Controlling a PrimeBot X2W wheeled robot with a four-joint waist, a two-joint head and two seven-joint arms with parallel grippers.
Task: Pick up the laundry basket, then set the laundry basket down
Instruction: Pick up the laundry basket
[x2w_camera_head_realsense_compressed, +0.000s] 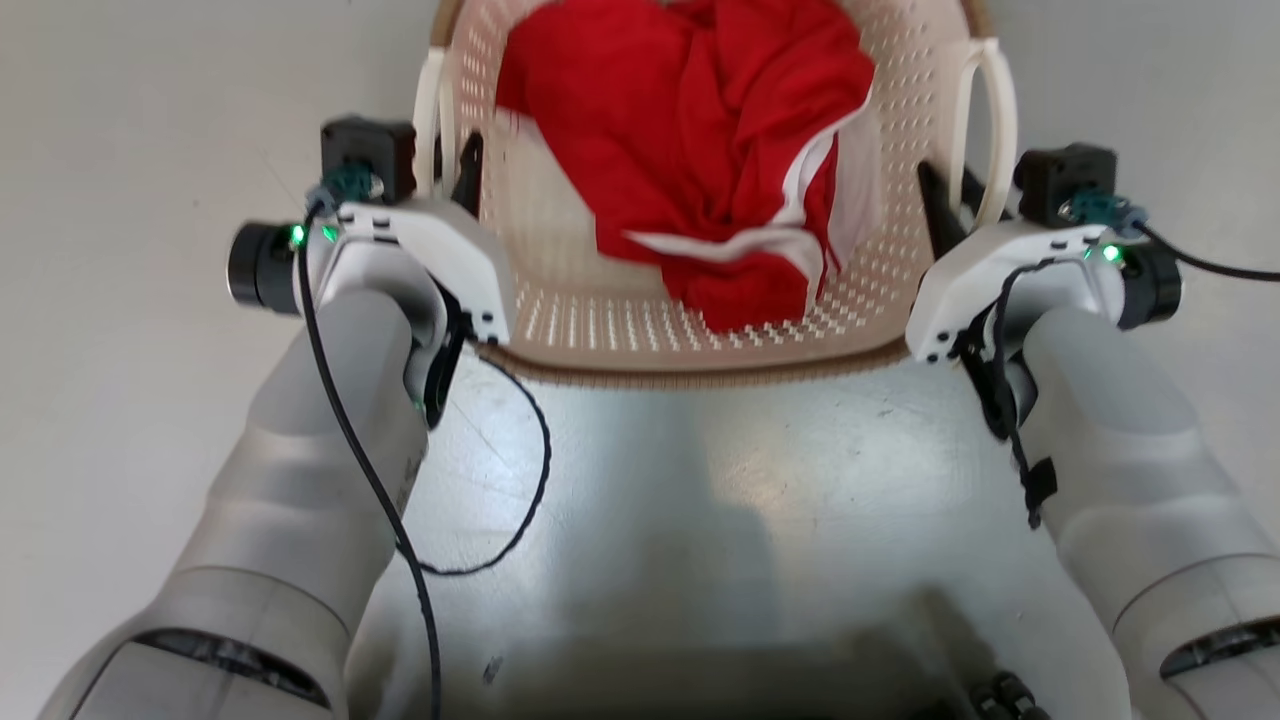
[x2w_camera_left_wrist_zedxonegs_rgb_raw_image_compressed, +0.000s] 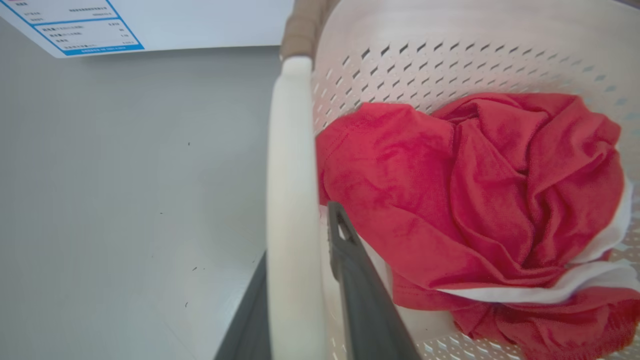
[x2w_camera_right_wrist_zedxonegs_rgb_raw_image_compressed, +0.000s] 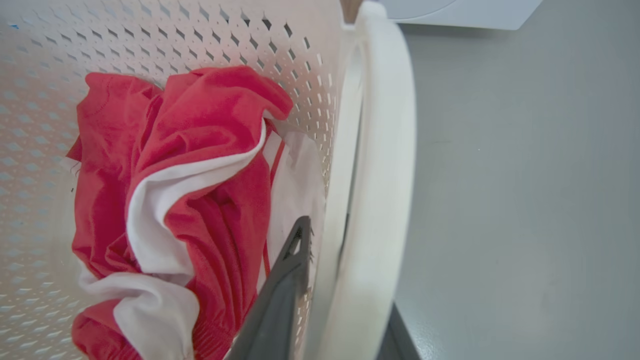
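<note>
The laundry basket (x2w_camera_head_realsense_compressed: 620, 325) is cream-white and perforated, with a brown woven rim (x2w_camera_head_realsense_compressed: 700, 376), and sits just ahead of me between both arms. A red garment with white trim (x2w_camera_head_realsense_compressed: 700, 130) lies crumpled inside it. My left gripper (x2w_camera_head_realsense_compressed: 450, 175) is shut across the basket's left side: one dark finger (x2w_camera_left_wrist_zedxonegs_rgb_raw_image_compressed: 350, 260) is inside the wall, and the other is outside the white loop handle (x2w_camera_left_wrist_zedxonegs_rgb_raw_image_compressed: 292, 200). My right gripper (x2w_camera_head_realsense_compressed: 957, 200) is shut the same way on the right side, its inner finger (x2w_camera_right_wrist_zedxonegs_rgb_raw_image_compressed: 287, 280) beside the cloth (x2w_camera_right_wrist_zedxonegs_rgb_raw_image_compressed: 200, 175) and the handle (x2w_camera_right_wrist_zedxonegs_rgb_raw_image_compressed: 380, 175) between its fingers.
Smooth grey floor (x2w_camera_head_realsense_compressed: 130, 400) surrounds the basket. A white appliance's lower edge (x2w_camera_right_wrist_zedxonegs_rgb_raw_image_compressed: 460, 12) stands beyond it, and a white panel with a blue-bordered label (x2w_camera_left_wrist_zedxonegs_rgb_raw_image_compressed: 75, 25) shows at the far left. A black cable (x2w_camera_head_realsense_compressed: 535, 480) loops off my left wrist.
</note>
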